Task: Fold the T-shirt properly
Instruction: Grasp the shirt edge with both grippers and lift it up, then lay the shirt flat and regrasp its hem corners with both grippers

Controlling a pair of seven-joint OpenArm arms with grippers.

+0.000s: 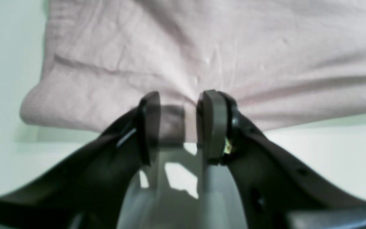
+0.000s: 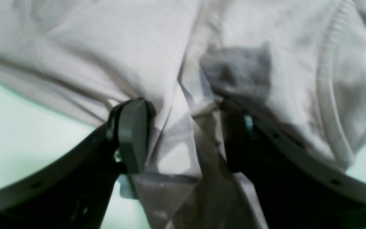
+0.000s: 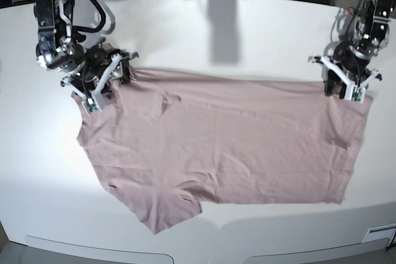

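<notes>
Only from base: T-shirt's [image 3: 229, 146] sleeve

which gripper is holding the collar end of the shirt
The right gripper: ribbed collar and a bunched shoulder fold sit between its fingers. The left gripper pinches a plain hem edge of the shirt.

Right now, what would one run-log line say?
left gripper: shut on T-shirt hem | right gripper: shut on shoulder | shirt stretched between grippers, held edge lifted off table
</notes>
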